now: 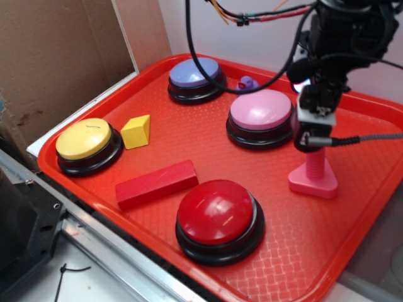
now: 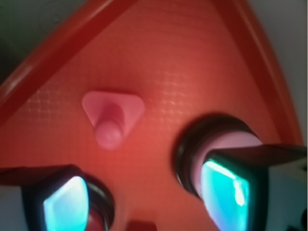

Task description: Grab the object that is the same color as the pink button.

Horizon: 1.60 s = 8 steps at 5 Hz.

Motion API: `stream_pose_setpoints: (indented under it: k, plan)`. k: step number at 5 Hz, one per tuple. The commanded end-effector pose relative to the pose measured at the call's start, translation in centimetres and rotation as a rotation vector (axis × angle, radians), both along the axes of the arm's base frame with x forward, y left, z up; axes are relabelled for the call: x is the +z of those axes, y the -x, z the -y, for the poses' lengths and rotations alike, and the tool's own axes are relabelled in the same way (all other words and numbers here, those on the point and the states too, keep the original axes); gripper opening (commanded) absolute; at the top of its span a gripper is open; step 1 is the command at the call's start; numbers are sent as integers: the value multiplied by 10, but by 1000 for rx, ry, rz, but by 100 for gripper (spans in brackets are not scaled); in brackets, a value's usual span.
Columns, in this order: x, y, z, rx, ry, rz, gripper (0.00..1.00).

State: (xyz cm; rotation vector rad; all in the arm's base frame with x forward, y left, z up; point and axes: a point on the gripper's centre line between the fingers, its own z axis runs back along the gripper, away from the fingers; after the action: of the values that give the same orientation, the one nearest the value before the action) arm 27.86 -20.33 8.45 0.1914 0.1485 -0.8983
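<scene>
1. Scanning from the left edge of the red tray [image 1: 378, 207], we found a yellow button [image 1: 84, 139], a yellow wedge [image 1: 137, 131] and a red block [image 1: 156, 184], none of which mattered to the job.
2. Further along sat a lavender button [image 1: 193, 73], a red button [image 1: 216, 212] and the pink button [image 1: 260, 110], whose colour was the match we needed.
3. Right of that button stood the pink bolt [image 1: 313, 176], upright on its flat triangular base, apart from everything else.
4. Our gripper [image 1: 313, 133] hung just above the bolt's ridged stem; in the wrist view both fingers [image 2: 65, 204] stood spread, holding nothing, and the bolt [image 2: 112, 117] lay ahead of the gap rather than squarely inside it.
5. We judged a good grab meant centring over the stem first, dropping straight down, then closing on the ridged part, not the base, which could tip it.
6. We could read no brand, label or writing anywhere; a faint mark on the yellow button was too small to make out.
</scene>
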Motion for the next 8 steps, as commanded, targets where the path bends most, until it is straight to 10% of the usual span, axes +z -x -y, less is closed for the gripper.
stream_pose_setpoints:
  k: [1,5,6,8]
  plan:
    - [-17,23,-5,23,95,-35,100]
    - [-35,10,22,-24,164,-65,100]
    - [-42,10,23,-2,169,-80,0]
    - [-38,12,21,2,165,-72,0]
